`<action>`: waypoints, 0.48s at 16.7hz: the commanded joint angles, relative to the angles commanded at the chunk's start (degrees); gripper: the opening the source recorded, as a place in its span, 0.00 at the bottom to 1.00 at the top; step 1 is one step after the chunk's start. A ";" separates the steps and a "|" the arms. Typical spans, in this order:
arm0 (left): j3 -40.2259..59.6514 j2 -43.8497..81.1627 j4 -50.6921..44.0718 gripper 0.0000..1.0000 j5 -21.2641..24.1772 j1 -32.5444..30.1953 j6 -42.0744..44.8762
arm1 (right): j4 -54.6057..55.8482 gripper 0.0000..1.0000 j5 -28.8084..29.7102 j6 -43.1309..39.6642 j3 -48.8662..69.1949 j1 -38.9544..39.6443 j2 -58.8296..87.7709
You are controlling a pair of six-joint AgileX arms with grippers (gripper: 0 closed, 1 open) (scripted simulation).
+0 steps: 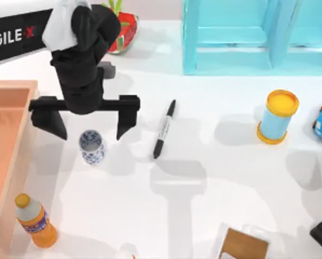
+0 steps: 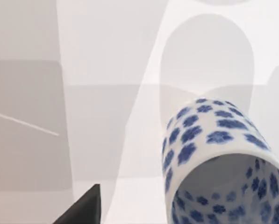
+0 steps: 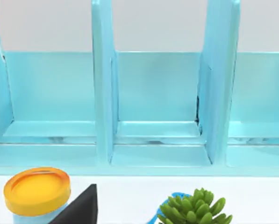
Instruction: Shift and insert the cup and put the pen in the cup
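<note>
Left gripper: spread wide, fingers straddling the space just above the cup, holding nothing.
Cup: upright on the table, mouth open, between the finger lines.
Pen: lying flat, just right of the cup, apart from it.
Right gripper: one dark fingertip seen facing the blue shelf; cannot tell its spread.

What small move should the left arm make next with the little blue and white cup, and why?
Probably lower the left gripper straight down and then close. Its fingers stand wide open on either side of the small white cup with blue flower pattern, which stands upright on the white table, not yet held. The slim black marker pen lies apart to the right, so the cup likely comes first.
</note>
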 joint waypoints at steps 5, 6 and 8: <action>15.40 1.09 -14.93 1.00 0.03 -0.29 -0.22 | 0.00 1.00 0.00 0.00 0.00 0.00 0.00; 19.60 1.18 -18.97 1.00 0.04 -0.32 -0.24 | 0.00 1.00 0.00 0.00 0.00 0.00 0.00; 26.56 1.14 -25.80 1.00 0.04 -0.34 -0.24 | 0.00 1.00 0.00 0.00 0.00 0.00 0.00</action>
